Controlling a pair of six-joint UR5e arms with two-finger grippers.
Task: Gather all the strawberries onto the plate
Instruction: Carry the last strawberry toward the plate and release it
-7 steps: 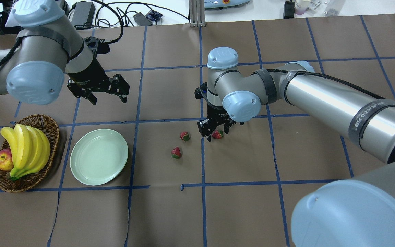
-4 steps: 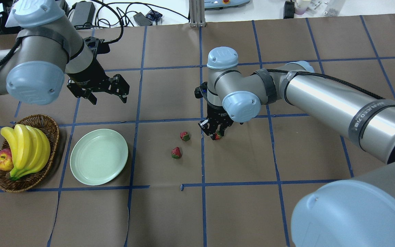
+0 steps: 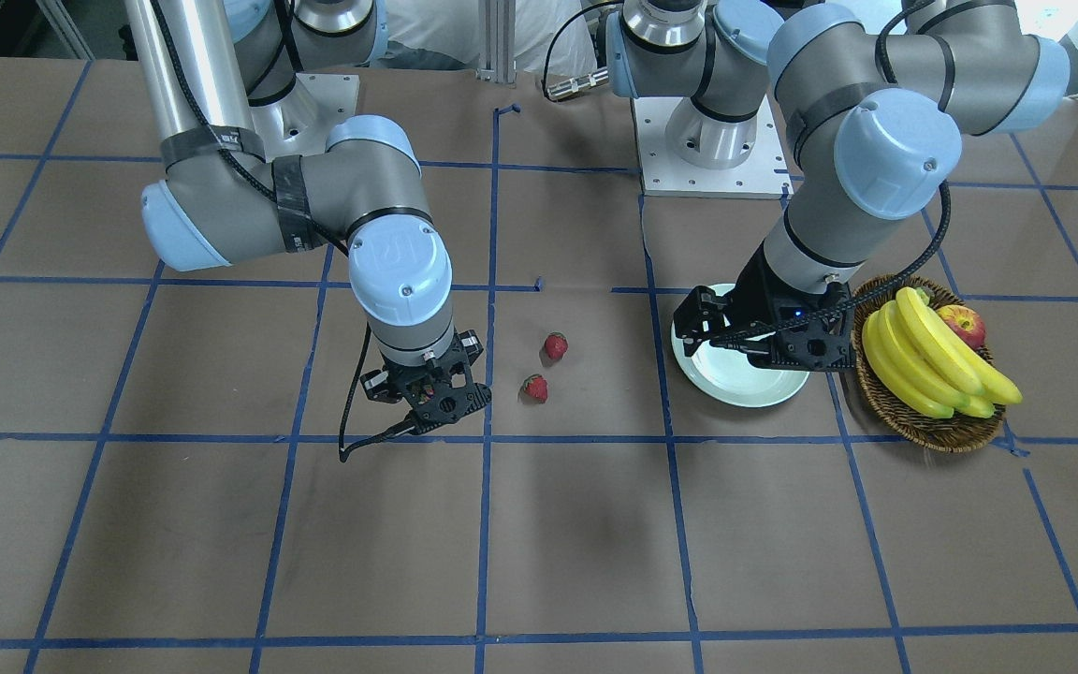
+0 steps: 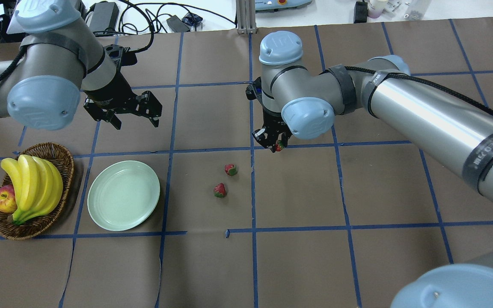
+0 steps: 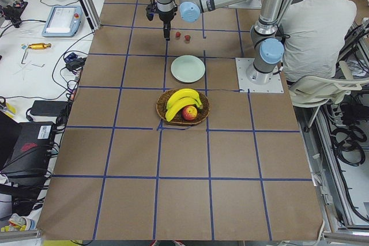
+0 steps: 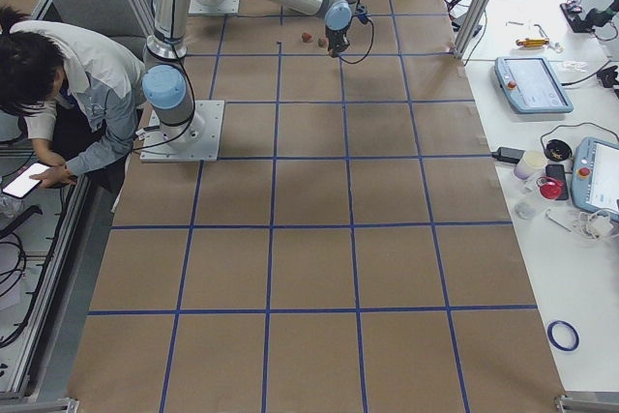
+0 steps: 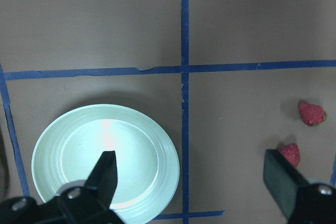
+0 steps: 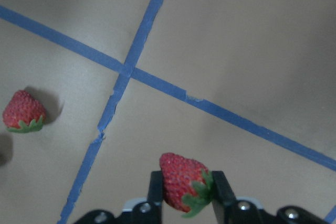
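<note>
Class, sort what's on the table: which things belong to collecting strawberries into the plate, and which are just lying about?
Job: held strawberry, loose strawberries, plate.
Lying about: basket, bananas, apple.

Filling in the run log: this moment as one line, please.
right gripper: shut on strawberry, above table | left gripper: open | on table: two strawberries | plate: empty
</note>
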